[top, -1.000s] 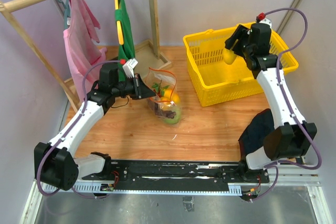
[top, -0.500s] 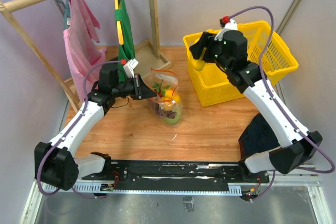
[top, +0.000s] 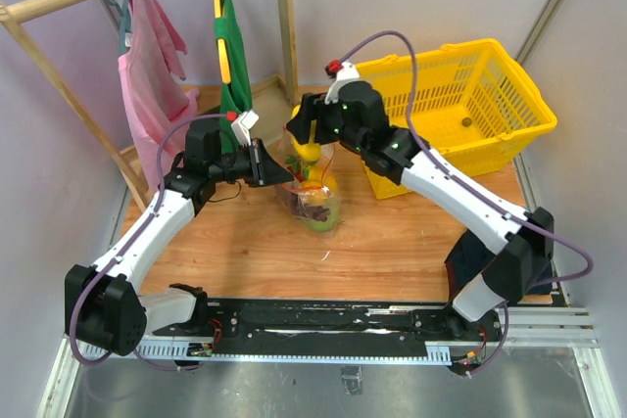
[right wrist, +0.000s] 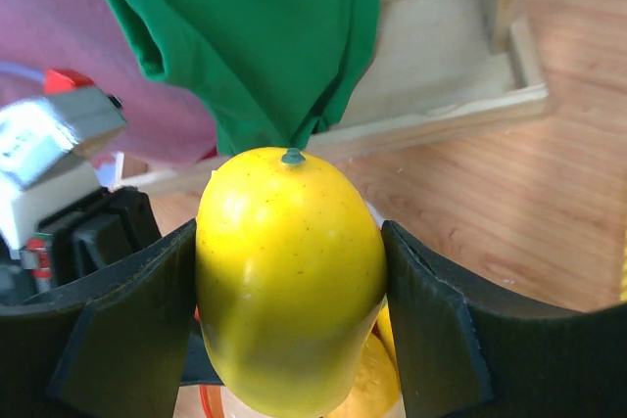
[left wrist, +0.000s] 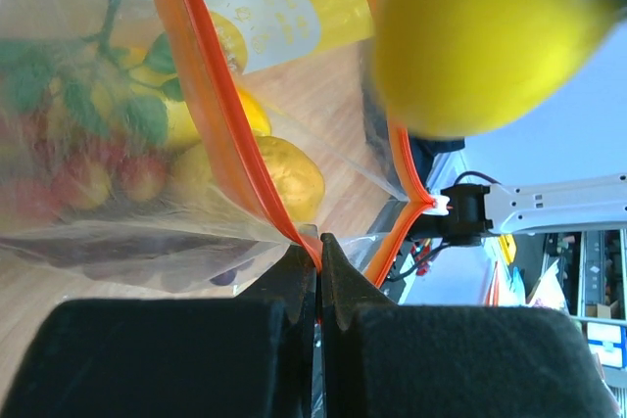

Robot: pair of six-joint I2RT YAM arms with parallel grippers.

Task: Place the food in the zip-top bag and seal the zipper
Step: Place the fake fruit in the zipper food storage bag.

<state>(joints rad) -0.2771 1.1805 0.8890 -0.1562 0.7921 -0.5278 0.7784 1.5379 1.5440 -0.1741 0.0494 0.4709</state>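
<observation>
Right wrist view showed my right fingers (right wrist: pixel 423 315) clenched on a yellow fruit (right wrist: pixel 289 271), poised just over the mouth of the bag (top: pixel 312 193) on the tabletop (top: pixel 392 242), while my left fingers (left wrist: pixel 306 276) pinched its red strip (left wrist: pixel 211 115), holding it open. I judged the mouth narrow, so an off-centre release could bounce the fruit off the strip or tip the bag. I could read no writing anywhere.

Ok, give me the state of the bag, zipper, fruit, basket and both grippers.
bag: upright, mouth open, food inside.
zipper: unsealed.
yellow fruit: gripped, above the bag mouth.
left gripper: shut on zipper.
right gripper: shut on yellow fruit.
basket: upright, one small item inside.
</observation>
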